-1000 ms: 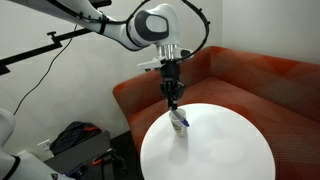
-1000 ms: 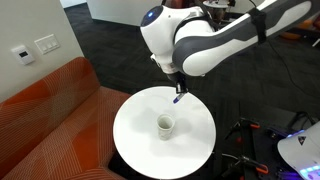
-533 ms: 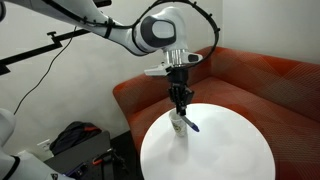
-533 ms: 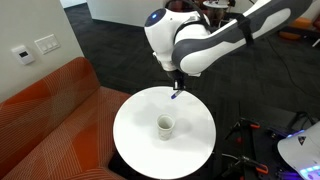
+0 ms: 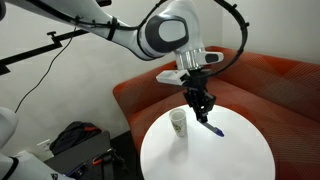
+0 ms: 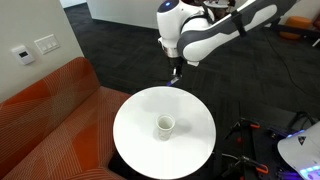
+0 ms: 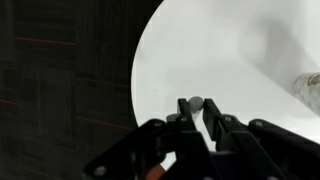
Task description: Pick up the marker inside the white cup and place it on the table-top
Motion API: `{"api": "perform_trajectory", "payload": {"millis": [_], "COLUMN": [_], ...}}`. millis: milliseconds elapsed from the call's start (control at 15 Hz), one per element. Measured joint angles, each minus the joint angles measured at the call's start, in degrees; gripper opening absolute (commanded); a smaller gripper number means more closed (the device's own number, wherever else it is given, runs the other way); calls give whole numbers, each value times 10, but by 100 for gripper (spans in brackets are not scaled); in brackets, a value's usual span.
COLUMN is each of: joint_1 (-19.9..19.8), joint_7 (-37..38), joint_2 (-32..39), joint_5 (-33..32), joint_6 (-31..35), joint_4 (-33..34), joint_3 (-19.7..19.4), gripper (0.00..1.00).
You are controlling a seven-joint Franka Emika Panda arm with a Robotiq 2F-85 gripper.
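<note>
White cup (image 5: 178,122) upright on table-top (image 5: 245,152); marker (image 5: 214,129) clamped in end effector (image 5: 204,116).

Rounded white arm (image 5: 165,35) carries black cable (image 5: 244,42) and black gripper (image 5: 204,116).

No readable text, labels or numbers anywhere
</note>
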Motion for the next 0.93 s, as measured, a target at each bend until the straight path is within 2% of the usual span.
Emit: {"api": "perform_trajectory", "payload": {"millis": [200,267,400,600,933], "joint_1": [-13,-12,-11,-12,-10], "joint_7": [-9,-9,3,79,204], "joint_2": [0,0,1,15,66], "joint_5": [0,0,0,2,14], "joint_6": [14,14,14,51,156], "joint_4": [-2,-2,-1,6,17], "joint_3": [-4,-4,-3,-10,-25], "gripper": [20,5,5,5,5]}}
